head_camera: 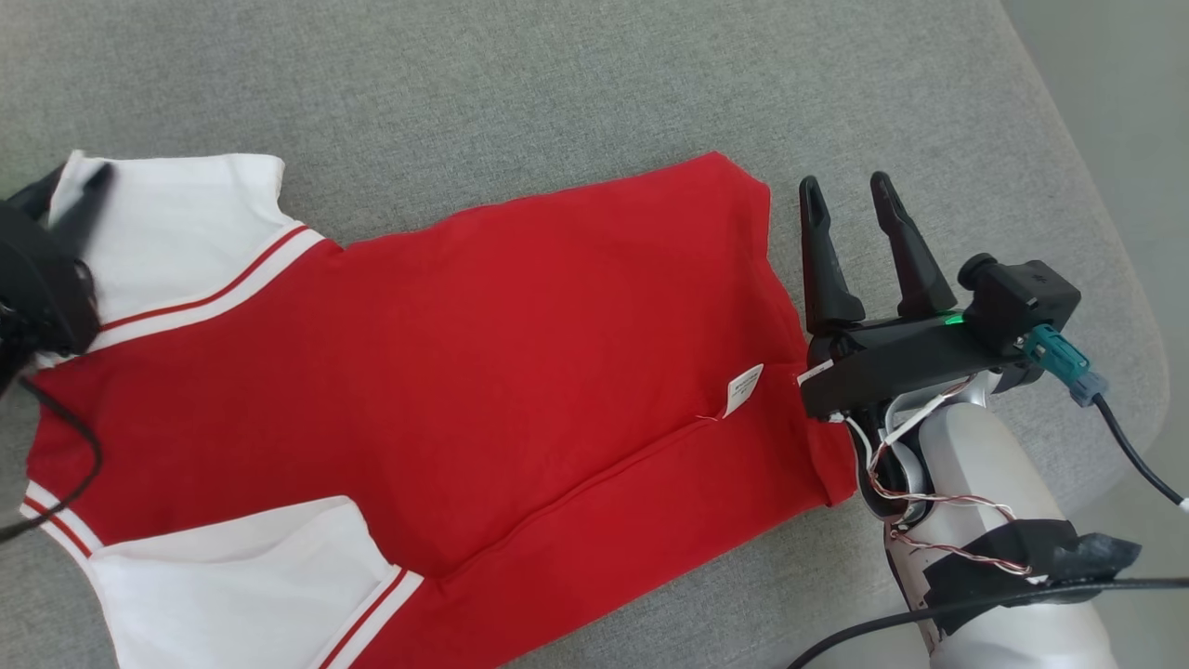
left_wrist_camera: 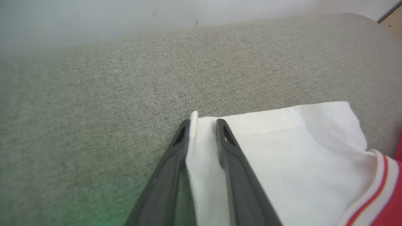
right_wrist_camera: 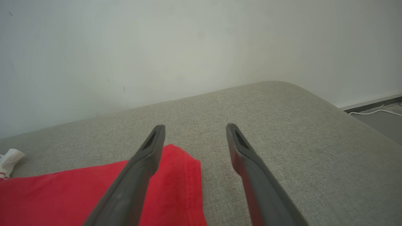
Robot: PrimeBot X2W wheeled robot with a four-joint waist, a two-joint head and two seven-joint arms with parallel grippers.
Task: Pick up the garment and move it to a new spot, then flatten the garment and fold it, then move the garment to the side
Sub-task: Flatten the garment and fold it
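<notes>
Red T-shirt (head_camera: 483, 325) with white sleeves is laid out across the grey fabric cushion (head_camera: 557, 84), collar end towards my left and hem end towards my right. It's mostly flat, with one long crease running along the lower half, and a little white label (head_camera: 743, 388) sticks out near the hem.

My left claw (left_wrist_camera: 204, 124) is on the far sleeve (left_wrist_camera: 282, 141). The fingers are drawn close together with the corner of the white fabric between them, not yet pinched, and a bit of the edge pokes up past the tips. That sleeve's red-striped band where it joins the body shows off to the side in the wrist cam.

My right claw (head_camera: 845, 186) is spread wide and holding nothing. It sits just beside the hem edge, fingers pointing away from me. From the wrist cam, one finger is over the red hem corner (right_wrist_camera: 185, 169) and the other is over bare cushion. Can't tell if it's touching the cloth. Pale wall (right_wrist_camera: 157, 47) behind.
</notes>
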